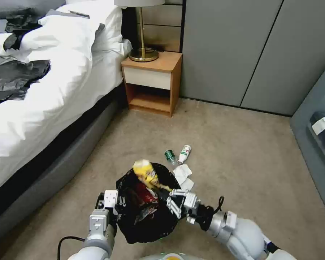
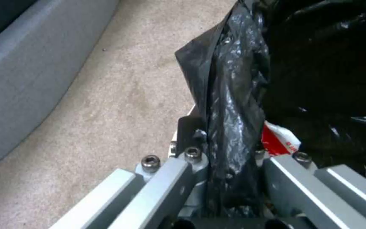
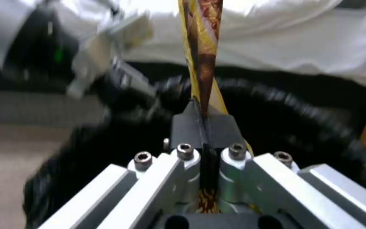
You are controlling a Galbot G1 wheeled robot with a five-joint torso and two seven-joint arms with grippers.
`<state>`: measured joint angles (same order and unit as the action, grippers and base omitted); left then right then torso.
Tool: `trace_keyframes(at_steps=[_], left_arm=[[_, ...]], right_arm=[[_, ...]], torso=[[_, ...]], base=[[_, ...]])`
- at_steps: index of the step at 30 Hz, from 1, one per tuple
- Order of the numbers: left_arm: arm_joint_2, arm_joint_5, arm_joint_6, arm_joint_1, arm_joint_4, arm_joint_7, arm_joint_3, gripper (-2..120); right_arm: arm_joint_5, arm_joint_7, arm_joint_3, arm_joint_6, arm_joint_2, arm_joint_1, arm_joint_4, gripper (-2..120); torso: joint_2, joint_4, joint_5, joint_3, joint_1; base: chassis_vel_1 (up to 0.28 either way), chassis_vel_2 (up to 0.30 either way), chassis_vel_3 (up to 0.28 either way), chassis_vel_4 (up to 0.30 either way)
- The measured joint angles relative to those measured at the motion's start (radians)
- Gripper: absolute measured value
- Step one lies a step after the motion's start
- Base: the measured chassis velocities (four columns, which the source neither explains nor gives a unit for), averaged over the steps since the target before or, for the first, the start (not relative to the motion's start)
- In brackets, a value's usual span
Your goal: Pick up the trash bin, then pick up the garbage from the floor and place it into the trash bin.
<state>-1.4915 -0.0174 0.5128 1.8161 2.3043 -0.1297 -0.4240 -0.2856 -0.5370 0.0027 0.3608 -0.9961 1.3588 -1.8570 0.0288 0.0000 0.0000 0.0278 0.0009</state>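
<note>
The trash bin (image 1: 144, 209), covered by its crinkled black bag (image 2: 233, 105), hangs off the floor in front of me. My left gripper (image 1: 113, 207) is shut on the bag-covered rim at the bin's left side. A red packet (image 1: 146, 198) lies inside the bin. My right gripper (image 1: 169, 193) is shut on a yellow snack wrapper (image 1: 146, 173) and holds it over the bin's opening; the wrapper (image 3: 202, 51) sticks up from the closed pads (image 3: 187, 122). On the carpet beyond the bin lie white tissues (image 1: 183, 175), a small white-labelled bottle (image 1: 184, 154) and a green bottle piece (image 1: 169, 156).
The bed (image 1: 43, 94) with white bedding runs along the left. A wooden nightstand (image 1: 151, 83) with a brass lamp (image 1: 143, 54) stands at the back. Grey cabinet doors (image 1: 242, 50) fill the far wall, and a grey seat (image 1: 317, 137) sits at the right. Open carpet lies between.
</note>
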Motion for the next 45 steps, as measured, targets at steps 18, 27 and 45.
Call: trace_keyframes(at_steps=[18,27,45], left_arm=[[0.001,-0.002,-0.001,-0.004,0.000,-0.002,0.004,1],[0.004,-0.002,0.002,-0.001,0.004,-0.002,0.002,1],[0.011,-0.001,0.005,-0.009,-0.009,-0.002,-0.011,1]], right_arm=[[0.059,0.008,0.004,0.001,-0.013,0.007,0.049,50],[0.059,0.009,0.002,0.005,-0.013,0.006,0.049,80],[0.045,0.222,0.137,0.004,-0.057,0.043,-0.192,114]], torso=[[0.000,0.0000,0.0000,0.000,0.000],[0.000,0.0000,0.0000,0.000,0.000],[0.000,0.0002,-0.0002,0.000,0.000]], base=[[0.000,0.000,0.000,0.000],[0.000,0.000,0.000,0.000],[0.000,0.000,0.000,0.000]])
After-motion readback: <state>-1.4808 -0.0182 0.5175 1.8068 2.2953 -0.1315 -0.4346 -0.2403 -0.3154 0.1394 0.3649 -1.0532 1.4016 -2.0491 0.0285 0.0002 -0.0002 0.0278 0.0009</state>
